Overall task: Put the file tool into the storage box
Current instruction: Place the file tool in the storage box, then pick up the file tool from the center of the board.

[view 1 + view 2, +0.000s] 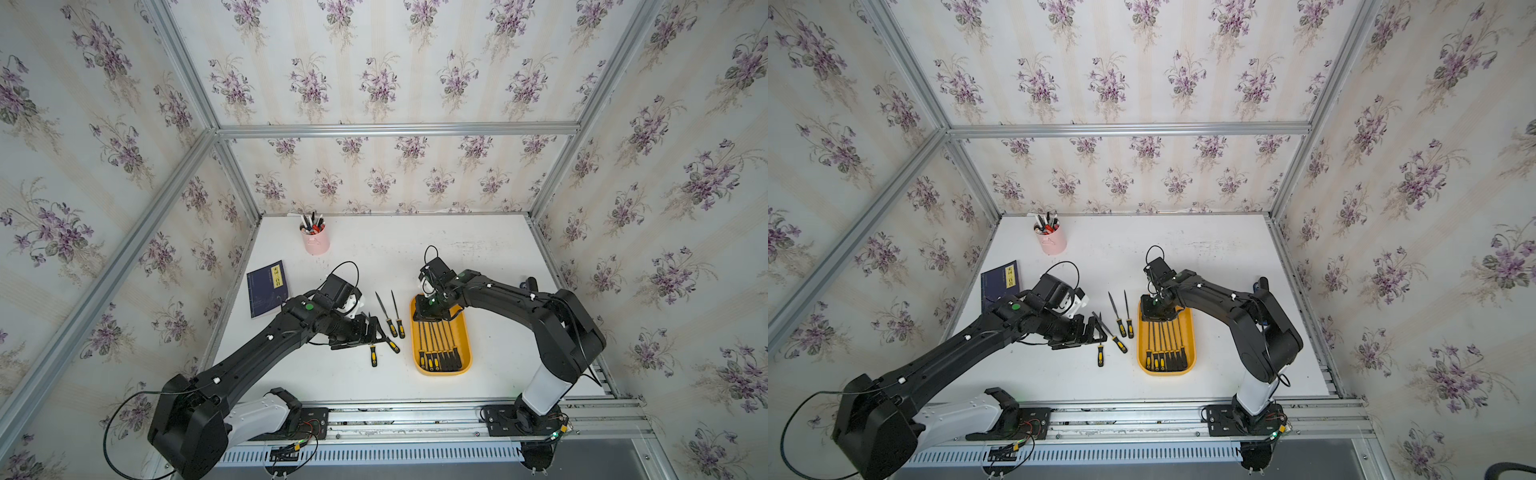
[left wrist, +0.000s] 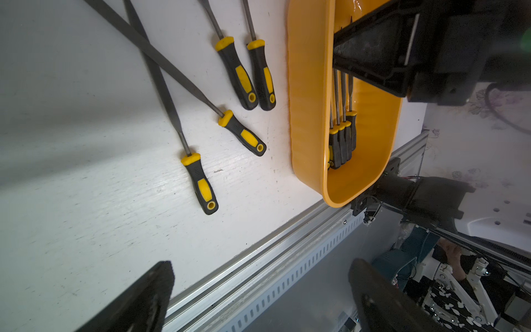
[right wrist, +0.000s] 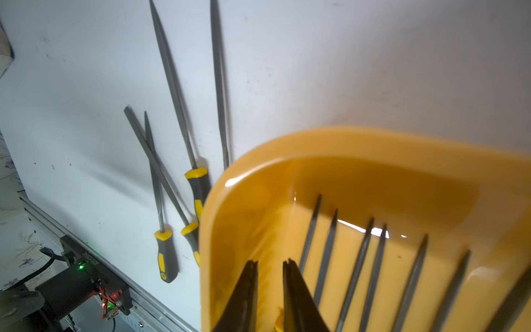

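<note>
Just beside right jaws, files [image 3: 360, 258] in storage box [image 3: 373, 140].

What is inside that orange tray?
Several files with black-and-yellow handles lie side by side in the storage box. The right gripper hangs over its far end, hiding the file tips there in both top views.

Orange-yellow storage box [image 1: 464, 332] flat on table, seven black-and-yellow-handled files [image 1: 436, 360] lengthwise inside; four loose files [image 1: 392, 327] just beside, two crossed.

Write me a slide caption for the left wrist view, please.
Four loose files lie on the table beside the storage box, which holds more.
</note>
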### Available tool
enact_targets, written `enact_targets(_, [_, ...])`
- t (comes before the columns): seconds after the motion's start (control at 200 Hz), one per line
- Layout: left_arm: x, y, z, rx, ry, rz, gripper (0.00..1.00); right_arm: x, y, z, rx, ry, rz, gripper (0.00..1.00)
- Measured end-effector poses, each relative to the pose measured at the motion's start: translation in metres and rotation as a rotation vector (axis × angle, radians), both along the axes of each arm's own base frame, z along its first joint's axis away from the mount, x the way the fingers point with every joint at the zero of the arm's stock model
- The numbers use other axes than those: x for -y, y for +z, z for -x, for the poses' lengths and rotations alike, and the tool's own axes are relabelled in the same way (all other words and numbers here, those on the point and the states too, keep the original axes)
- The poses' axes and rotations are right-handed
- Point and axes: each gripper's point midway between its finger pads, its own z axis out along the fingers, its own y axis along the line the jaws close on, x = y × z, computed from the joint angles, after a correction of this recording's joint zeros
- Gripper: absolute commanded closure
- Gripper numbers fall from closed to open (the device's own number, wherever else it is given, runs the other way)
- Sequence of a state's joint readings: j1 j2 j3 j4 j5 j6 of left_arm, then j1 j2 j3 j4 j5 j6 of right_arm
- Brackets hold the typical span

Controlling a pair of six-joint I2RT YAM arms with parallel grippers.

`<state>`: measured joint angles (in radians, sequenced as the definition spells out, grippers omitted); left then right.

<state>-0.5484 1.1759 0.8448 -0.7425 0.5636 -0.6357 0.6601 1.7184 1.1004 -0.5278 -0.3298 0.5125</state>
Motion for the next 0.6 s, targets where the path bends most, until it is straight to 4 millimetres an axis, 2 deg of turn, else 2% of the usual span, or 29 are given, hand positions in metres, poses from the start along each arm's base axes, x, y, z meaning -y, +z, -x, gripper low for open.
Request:
enact_targets(0.1, [-0.001,0.0,-0.002,0.006,0.006,-0.007,0.0,-0.002,0.016,-0.004,0.032,-0.001,-0.021,0.77])
enact_targets(0.29, [-0.003,-0.005,-0.014,0.003,0.028,-0.058,0.02,-0.004,0.062,-0.015,0.123,-0.006,-0.069,0.76])
enact_targets(0.36, [-0.006,-0.015,-0.021,-0.029,0.043,-0.12,0.06,-0.001,0.079,-0.02,0.153,-0.021,-0.081,0.76])
enact_targets(0.465, [-0.011,-0.031,-0.028,-0.084,0.073,-0.205,0.18,0.004,0.098,-0.024,0.18,-0.037,-0.094,0.76])
enact_targets(0.515, [-0.014,-0.039,-0.029,-0.107,0.079,-0.246,0.26,0.006,0.103,-0.025,0.184,-0.042,-0.095,0.76])
enact_targets(0.604, [-0.018,-0.051,-0.029,-0.135,0.093,-0.311,0.29,0.011,0.104,-0.024,0.185,-0.052,-0.085,0.76])
